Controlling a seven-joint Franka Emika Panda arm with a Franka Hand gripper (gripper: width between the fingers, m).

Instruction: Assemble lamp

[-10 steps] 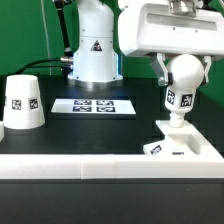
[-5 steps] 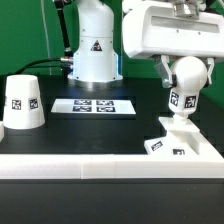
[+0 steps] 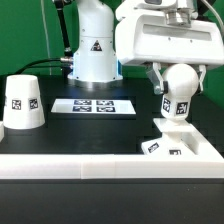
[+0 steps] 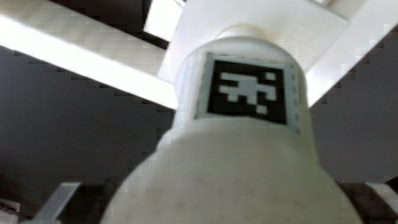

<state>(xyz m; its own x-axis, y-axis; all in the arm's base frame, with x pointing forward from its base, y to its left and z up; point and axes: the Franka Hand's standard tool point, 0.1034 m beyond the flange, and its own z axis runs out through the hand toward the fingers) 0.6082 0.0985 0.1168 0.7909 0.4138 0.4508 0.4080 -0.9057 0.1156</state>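
Note:
The white ball-shaped bulb [image 3: 183, 78] stands upright with its neck in the low angular base [image 3: 190, 148] at the exterior view's right. My gripper [image 3: 181, 88] comes down from above, a finger on each side of the ball, shut on it. In the wrist view the bulb [image 4: 240, 150] with its square tag fills the picture between my gripper's [image 4: 222, 200] fingers, and the base [image 4: 338, 10] lies beyond it. The tapered shade [image 3: 22, 103] stands mouth down at the exterior view's left, apart from the rest.
The marker board [image 3: 92, 105] lies flat mid-table. The arm's white pedestal [image 3: 93, 45] stands behind it. A long white rail [image 3: 80, 165] runs along the table's front edge, right in front of the base.
My gripper has moved down with the bulb and shifted slightly to the exterior view's left. The tags on the bulb have moved down with it. The base has shifted slightly left; the shade has not moved.

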